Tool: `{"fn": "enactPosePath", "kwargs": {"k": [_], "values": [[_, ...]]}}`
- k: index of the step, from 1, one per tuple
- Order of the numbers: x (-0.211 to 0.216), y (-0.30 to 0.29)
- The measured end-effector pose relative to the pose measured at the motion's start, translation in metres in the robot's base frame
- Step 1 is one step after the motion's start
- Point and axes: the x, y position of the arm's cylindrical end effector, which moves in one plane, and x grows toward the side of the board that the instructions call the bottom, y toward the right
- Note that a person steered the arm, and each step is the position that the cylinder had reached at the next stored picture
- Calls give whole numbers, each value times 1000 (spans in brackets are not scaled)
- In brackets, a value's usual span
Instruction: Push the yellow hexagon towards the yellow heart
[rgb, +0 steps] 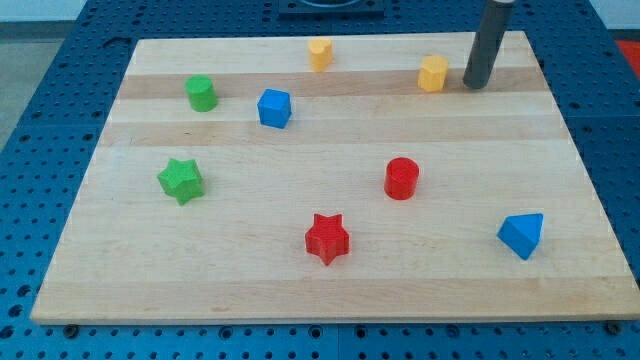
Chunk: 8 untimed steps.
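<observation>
The yellow hexagon sits near the view's top, right of centre. The yellow heart sits further left along the top edge of the wooden board. My tip rests on the board just right of the yellow hexagon, with a small gap between them. The rod rises from there out of the view's top.
A green cylinder and a blue cube are at the upper left. A green star is at the left, a red star at bottom centre, a red cylinder in the middle and a blue triangle at the lower right.
</observation>
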Motion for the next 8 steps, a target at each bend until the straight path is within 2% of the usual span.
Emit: {"fn": "enactPosePath", "kwargs": {"k": [3, 8], "values": [[5, -8], [-2, -73]]}}
